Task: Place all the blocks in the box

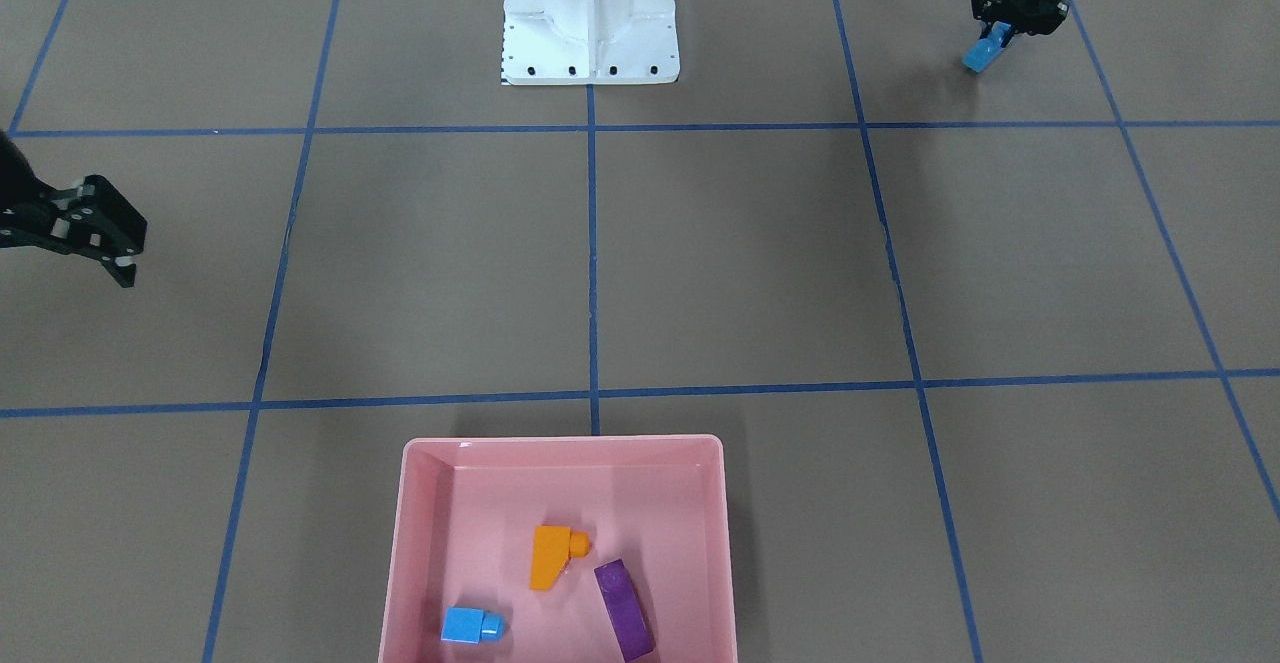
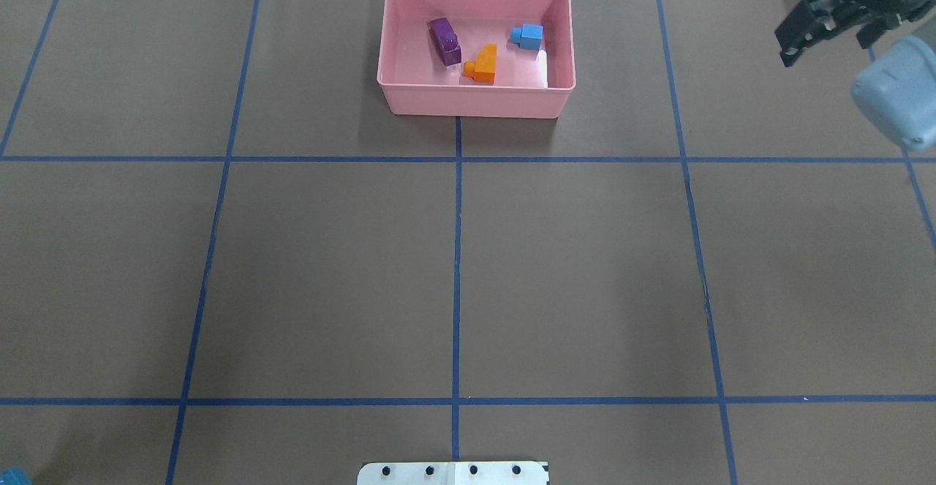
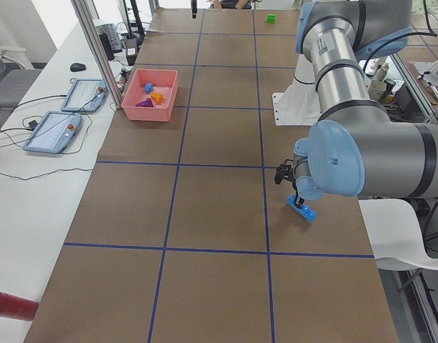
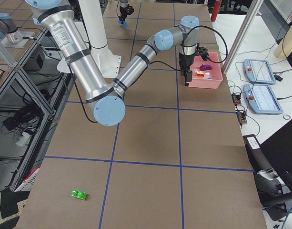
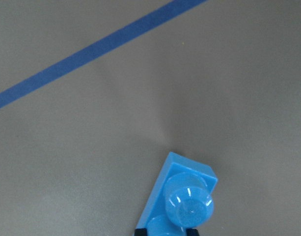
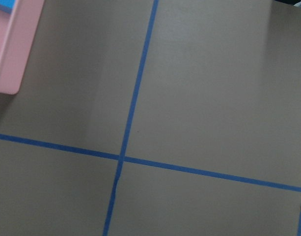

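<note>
You've got a matte brown table (image 1: 760, 253) crossed by a grid of blue tape lines (image 1: 592, 243). The shallow pink plastic tray (image 1: 410, 543) shines glossy. Solid colours all round: orange sloped brick (image 1: 550, 556), small sky-blue one-stud brick (image 1: 470, 625), long purple brick (image 1: 625, 610), long bright-blue studded brick (image 1: 980, 55), green two-stud brick (image 4: 79, 194).

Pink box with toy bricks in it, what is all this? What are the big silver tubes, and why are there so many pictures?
The silver tubes are two robot arms, and each ends in a claw. Their job is to put the bricks into the pink box. The pictures show one moment from six cameras: one faces the robot, one looks over its shoulders, one stands at each table end, and one sits on each wrist. In the box lie an orange brick, a small blue brick and a purple brick. The left claw is shut on a long blue brick, far from the box. The right claw is open and empty. A green brick lies alone on the brown table.
</note>
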Robot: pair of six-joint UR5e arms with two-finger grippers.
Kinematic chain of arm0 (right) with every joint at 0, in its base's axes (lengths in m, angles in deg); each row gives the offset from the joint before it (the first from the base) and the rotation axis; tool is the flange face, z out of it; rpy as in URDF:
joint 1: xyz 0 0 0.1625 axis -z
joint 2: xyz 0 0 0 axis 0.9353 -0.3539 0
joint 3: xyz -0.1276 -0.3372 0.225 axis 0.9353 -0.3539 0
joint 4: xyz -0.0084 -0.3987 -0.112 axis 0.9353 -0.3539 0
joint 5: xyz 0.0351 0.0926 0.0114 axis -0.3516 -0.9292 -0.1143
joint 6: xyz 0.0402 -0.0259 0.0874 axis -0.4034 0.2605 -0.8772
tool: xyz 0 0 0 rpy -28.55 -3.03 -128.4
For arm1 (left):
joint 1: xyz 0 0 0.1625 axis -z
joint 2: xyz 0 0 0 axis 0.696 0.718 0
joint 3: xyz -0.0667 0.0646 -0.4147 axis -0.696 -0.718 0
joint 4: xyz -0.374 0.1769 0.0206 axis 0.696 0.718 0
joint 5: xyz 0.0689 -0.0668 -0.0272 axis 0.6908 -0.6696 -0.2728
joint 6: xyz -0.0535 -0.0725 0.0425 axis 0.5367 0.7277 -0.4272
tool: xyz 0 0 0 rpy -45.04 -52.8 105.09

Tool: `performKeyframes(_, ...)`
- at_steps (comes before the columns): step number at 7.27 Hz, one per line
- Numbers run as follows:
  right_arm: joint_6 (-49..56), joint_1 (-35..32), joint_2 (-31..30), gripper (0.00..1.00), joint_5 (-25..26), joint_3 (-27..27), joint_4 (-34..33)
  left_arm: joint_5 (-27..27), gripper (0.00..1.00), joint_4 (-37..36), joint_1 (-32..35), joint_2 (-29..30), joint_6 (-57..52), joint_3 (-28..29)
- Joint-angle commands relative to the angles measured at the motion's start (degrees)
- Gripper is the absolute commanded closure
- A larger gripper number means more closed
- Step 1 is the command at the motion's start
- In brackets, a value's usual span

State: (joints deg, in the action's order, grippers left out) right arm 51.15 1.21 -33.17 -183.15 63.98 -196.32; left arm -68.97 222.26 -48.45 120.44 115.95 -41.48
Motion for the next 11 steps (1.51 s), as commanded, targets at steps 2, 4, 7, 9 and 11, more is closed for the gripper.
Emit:
performKeyframes(2,11.7,-3.1,-15.4,0.00,-3.1,5.8,0.6,-5.0,1.00,-0.1,5.4,-5.4,1.5,-7.9)
performKeyframes(4,14.0,-3.1,-25.4,0.00,-3.0,7.0,8.0,-16.8,1.00,-0.1,14.9,-4.5,0.4,-8.0)
performKeyframes(7,14.4,-3.2,-42.5,0.00,-3.1,5.0,26.7,-24.8,1.00,-4.8,32.3,7.9,-4.1,-7.7)
performKeyframes(9,18.0,-5.4,-50.1,0.00,-3.0,1.8,35.4,-36.3,1.00,-20.4,49.0,29.0,-4.2,-4.2)
performKeyframes(11,27.3,-12.0,-52.3,0.00,-3.4,-4.5,37.2,-41.9,1.00,-33.2,58.4,46.0,-8.1,0.3)
